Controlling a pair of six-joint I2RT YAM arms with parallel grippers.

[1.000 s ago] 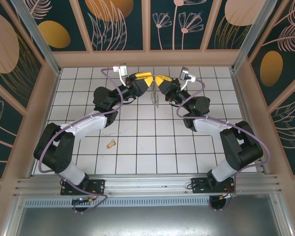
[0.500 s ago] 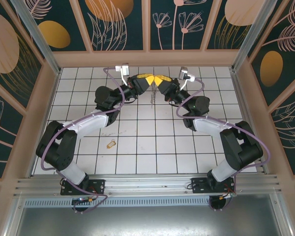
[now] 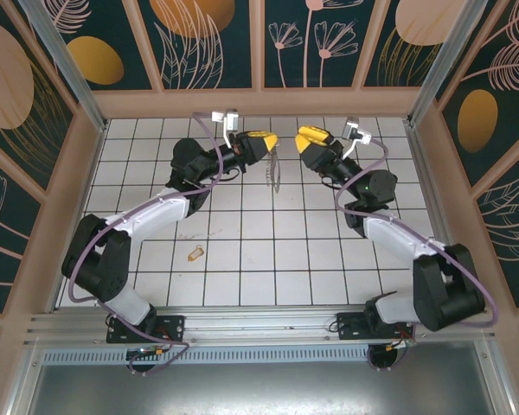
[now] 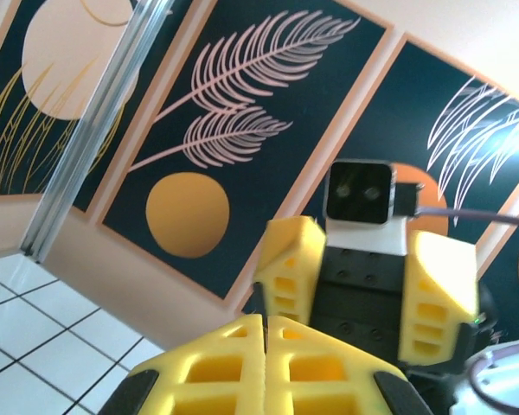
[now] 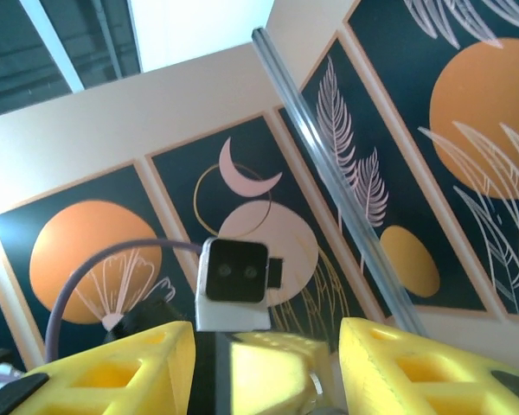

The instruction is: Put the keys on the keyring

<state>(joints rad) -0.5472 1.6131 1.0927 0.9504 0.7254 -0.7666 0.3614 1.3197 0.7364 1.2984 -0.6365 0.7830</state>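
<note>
Holding the ring: left fingers (image 3: pixel 258 139) pressed together, seam closed in the left wrist view, apparently pinching the top of the thin oval grey-brown keyring (image 3: pixel 275 169), which hangs below them over the far middle of the desk.
Free side: right fingers (image 5: pixel 112 367) part open with nothing between, raised just right of the keyring and apart from it.
Key: tiny tan-gold metal key (image 3: pixel 195 253) lying flat on the white tiled desk (image 3: pixel 268 259), near left, well apart from both pairs of fingers and from the keyring.
Relation that counts: key off to the near left of the right fingers and nearer than the left fingers; left arm closer to it but occupied; by judgement a long reach for the empty right fingers.
Long axes: keyring hanging lengthwise from the pinch; key slightly slanted across its tile, too small to tell head from blade.
Step, as judged: keyring lifted and presented, key not yet picked up, threading not begun.
Risk: thin flat key on smooth tile, probably hard to pinch; hanging keyring free to swing.
Surface: white tiles with dark grout lines, faint scuff marks near the key.
Room: dark wall panels (image 3: pixel 208 43) with gold discs and pale leaf drawings, wood frames, aluminium corner posts (image 3: pixel 65 65).
</note>
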